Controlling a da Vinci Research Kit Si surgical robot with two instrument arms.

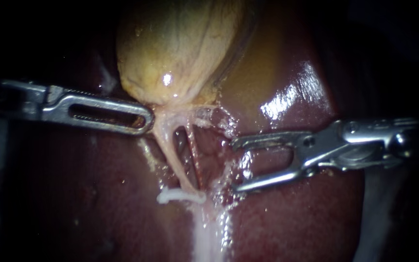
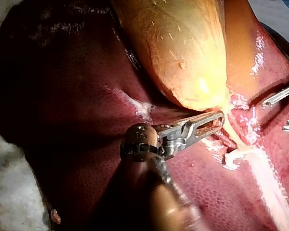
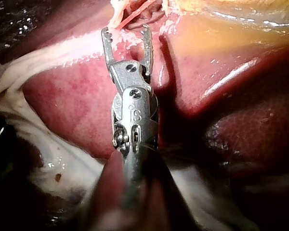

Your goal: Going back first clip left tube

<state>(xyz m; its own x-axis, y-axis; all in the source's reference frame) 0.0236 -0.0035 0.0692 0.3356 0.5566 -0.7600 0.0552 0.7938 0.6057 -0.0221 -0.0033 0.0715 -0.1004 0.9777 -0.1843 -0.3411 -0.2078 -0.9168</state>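
Close endoscope view of a dark red liver (image 1: pixel 98 194) with the yellow-tan gallbladder (image 1: pixel 180 48) resting on it at the top centre.

My left instrument (image 1: pixel 144 121) comes in level from the left. Its slotted jaws lie closed together, and their tip pinches the pale lower end of the gallbladder, where the tissue narrows. In the left wrist view, reddish tissue shows through the slot in the jaw.

From that narrow end the left tube (image 1: pixel 170 155), pale and taut, slants down and to the right. A thinner reddish tube (image 1: pixel 193 150) runs just beside it on the right.

The white clip (image 1: pixel 180 196) lies crosswise over the lower end of the left tube. Below it a pale strip of tissue (image 1: pixel 204 233) continues down over the liver.

My right instrument (image 1: pixel 236 165) comes in from the right, and its two slim jaws are spread wide with nothing between them. Their tips point toward the tubes and stop near them, to the right, clear of the clip. In the right wrist view the open jaws hang over glossy liver, with the tubes just ahead of the tips.
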